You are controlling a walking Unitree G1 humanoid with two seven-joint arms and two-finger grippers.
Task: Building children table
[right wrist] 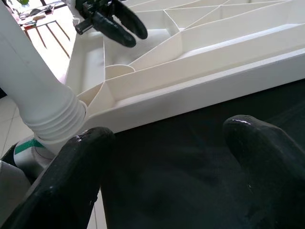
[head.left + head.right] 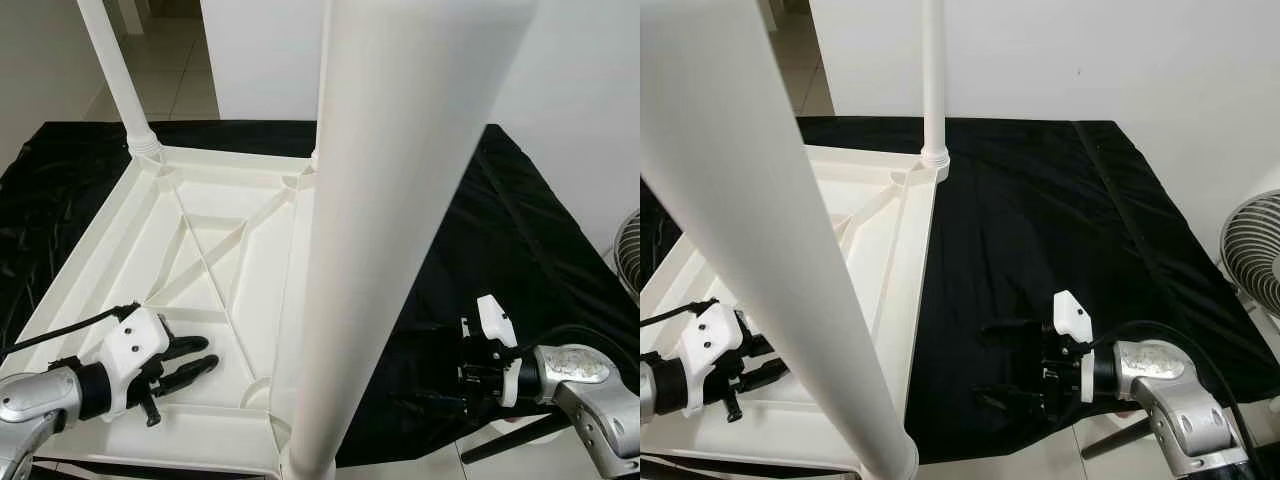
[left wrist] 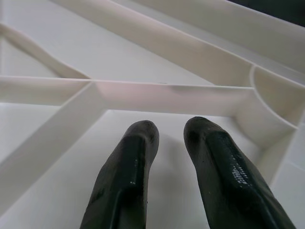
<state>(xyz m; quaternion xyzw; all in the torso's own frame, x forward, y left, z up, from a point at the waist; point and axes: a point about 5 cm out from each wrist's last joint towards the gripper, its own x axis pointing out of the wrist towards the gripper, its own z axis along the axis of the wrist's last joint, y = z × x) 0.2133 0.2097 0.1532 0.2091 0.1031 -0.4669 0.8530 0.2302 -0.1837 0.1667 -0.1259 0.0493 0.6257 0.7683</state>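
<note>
The white plastic children's table [image 2: 130, 240] lies upside down on a black cloth [image 2: 1060, 220], ribbed underside up. Three white legs stand in its corners: a near one [image 2: 390, 200] looms in the foreground, another at the far left [image 2: 115, 70], a third at the far right [image 2: 932, 80]. My left gripper [image 2: 207, 354] hovers low over the underside near the front rim, fingers [image 3: 128, 162] slightly apart and open, holding nothing. My right gripper [image 2: 990, 362] is wide open just above the cloth, right of the table rim [image 1: 214, 76], pointing toward the near leg's socket [image 1: 52, 119].
A fan [image 2: 1255, 250] stands at the right edge beyond the cloth. A white wall [image 2: 1090, 60] runs behind, with tiled floor [image 2: 170, 60] at the far left. The right half of the cloth lies bare.
</note>
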